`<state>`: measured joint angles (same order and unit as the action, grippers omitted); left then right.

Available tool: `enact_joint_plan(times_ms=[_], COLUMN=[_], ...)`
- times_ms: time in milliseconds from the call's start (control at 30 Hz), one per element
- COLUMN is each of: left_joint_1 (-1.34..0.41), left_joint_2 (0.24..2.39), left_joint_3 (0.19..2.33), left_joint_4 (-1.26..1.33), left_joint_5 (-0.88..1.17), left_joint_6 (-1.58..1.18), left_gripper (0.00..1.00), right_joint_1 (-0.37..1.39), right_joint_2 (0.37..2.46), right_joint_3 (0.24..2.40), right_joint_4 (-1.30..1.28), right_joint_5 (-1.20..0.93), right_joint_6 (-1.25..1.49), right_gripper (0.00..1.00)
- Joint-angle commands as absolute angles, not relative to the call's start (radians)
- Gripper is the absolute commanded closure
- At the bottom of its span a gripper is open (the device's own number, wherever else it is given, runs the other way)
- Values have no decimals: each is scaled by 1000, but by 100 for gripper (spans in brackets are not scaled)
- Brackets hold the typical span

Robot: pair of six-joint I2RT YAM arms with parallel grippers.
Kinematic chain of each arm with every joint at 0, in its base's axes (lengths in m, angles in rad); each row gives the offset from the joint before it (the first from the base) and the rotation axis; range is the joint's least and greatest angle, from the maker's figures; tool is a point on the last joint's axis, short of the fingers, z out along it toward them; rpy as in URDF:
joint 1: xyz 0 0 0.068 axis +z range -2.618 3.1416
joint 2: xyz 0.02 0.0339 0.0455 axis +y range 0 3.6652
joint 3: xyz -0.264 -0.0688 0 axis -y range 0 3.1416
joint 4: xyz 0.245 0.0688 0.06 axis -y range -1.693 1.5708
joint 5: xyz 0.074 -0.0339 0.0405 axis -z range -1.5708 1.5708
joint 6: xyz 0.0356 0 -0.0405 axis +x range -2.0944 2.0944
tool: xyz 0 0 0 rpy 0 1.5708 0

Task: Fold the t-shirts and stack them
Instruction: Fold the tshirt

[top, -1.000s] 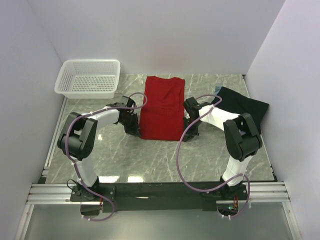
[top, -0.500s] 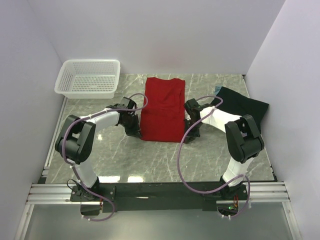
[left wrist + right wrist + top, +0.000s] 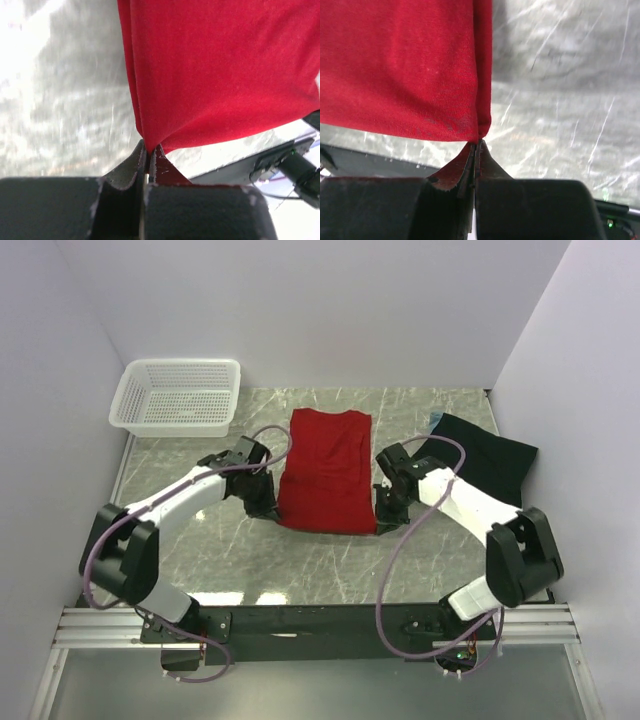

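Soft plain red cloth t-shirt [image 3: 326,470], folded into a long rectangle, on the veined grey tabletop [image 3: 300,560]. Left gripper [image 3: 148,150] and right gripper [image 3: 476,145] pinch its near corners. Rumpled black cloth t-shirt [image 3: 487,455] lies far right.

- The top external camera sits above and behind the arm bases, facing down and forward, and takes in the whole table [image 3: 330,560] from afar.
- The left wrist camera looks along the left tool [image 3: 147,150], very close to the red t-shirt [image 3: 220,75].
- The right wrist camera looks along the right tool [image 3: 476,147], equally close.
- All three views share the shirt's near edge.
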<state>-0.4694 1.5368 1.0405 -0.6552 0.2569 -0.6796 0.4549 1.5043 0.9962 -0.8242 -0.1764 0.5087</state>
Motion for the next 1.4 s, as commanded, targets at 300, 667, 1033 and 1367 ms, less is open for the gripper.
enact_joint_plan(times_ms=[300, 667, 1033, 1367], left_joint_1=[-541, -554, -462, -397], left_joint_2=[1238, 1118, 1328, 1509], left_joint_3=[933, 985, 1109, 1319], left_joint_4=[-893, -962, -894, -890], left_joint_5=[296, 376, 408, 442], left_joint_6=[-784, -835, -716, -644], left_gripper=[100, 100, 100, 100], right_joint_1=[613, 699, 626, 535], right_joint_2=[1230, 1155, 1307, 1479], right_joint_3=[956, 1090, 1212, 1462], right_joint_4=[-1067, -1160, -1089, -1112], right_joint_5=[-127, -74, -2, 58], right_joint_6=[649, 778, 753, 661], right_gripper=[100, 100, 100, 100])
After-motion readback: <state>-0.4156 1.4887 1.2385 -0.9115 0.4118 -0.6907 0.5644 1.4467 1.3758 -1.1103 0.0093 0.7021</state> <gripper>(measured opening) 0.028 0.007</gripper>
